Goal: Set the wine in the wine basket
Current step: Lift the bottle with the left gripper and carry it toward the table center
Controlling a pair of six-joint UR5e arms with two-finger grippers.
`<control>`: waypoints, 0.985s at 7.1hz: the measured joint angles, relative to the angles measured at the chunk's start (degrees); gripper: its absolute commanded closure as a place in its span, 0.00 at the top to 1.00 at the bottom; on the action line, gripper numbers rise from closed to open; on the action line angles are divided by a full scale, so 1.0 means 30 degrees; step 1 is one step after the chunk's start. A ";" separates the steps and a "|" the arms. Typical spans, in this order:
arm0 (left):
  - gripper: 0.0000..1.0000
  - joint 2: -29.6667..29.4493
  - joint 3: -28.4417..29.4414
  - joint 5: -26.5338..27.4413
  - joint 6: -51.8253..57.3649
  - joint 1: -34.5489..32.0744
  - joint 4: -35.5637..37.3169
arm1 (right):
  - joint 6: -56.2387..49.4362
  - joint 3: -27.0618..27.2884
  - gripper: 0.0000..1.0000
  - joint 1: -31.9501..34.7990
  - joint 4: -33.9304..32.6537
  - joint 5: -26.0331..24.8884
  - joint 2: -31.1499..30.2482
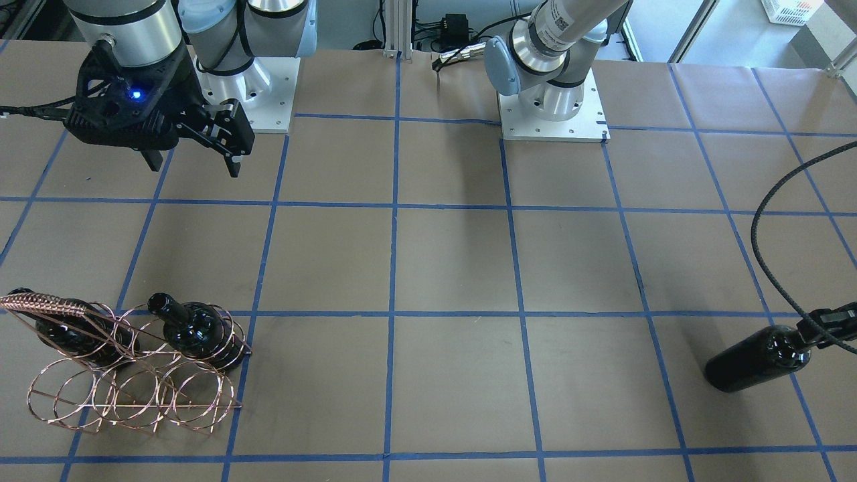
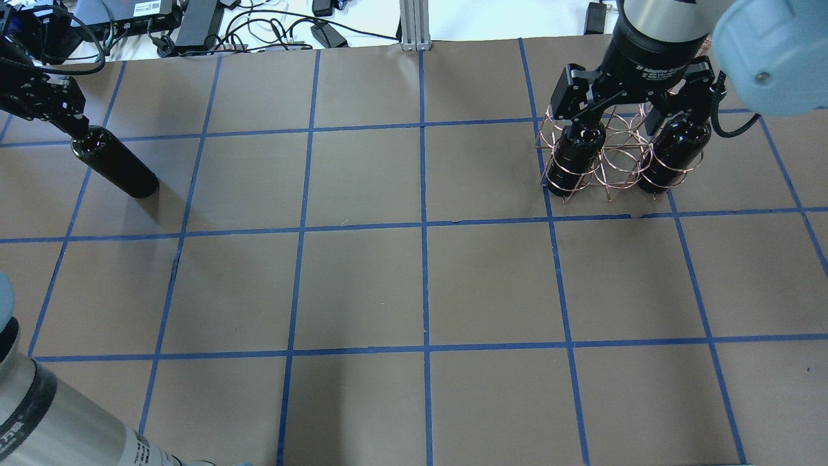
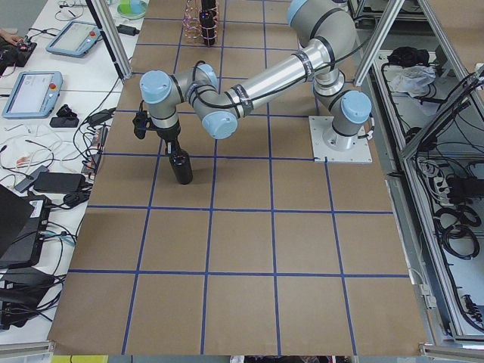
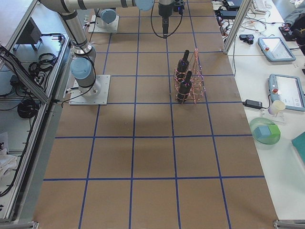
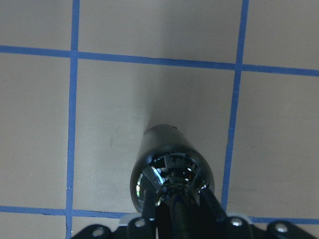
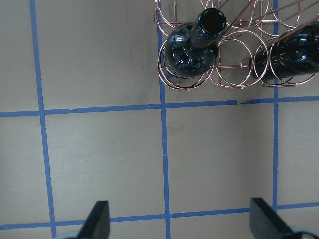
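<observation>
Brown paper tabletop [image 1: 455, 268] — glossy black wine [image 1: 746, 365], copper-wire wine basket [image 1: 134, 395]

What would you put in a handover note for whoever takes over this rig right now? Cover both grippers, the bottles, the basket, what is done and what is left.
Left gripper: shut on the neck of the third wine bottle, which is upright at the left end of the table, far from the basket.
Right gripper: open and empty, hovering near the wine basket.
Done: two other bottles stand in the basket's outer rings.
Left: carry the held bottle across and lower it into the free rings between them.
</observation>
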 measured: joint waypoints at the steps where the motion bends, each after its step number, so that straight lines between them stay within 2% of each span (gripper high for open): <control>1: 0.00 0.0439 -0.0038 -0.0007 -0.0518 -0.0299 -0.0202 | -0.0001 0.0019 1.00 0.0000 0.0000 0.0007 0.0000; 3: 0.00 0.1576 -0.0339 -0.0312 -0.2770 -0.1921 -0.0511 | 0.0000 0.0114 1.00 0.0000 -0.0020 0.0026 0.0000; 7: 0.00 0.4217 -0.2911 -0.0526 -0.7562 -0.5870 -0.0390 | 0.0000 0.0145 1.00 0.0000 -0.0029 0.0030 -0.0006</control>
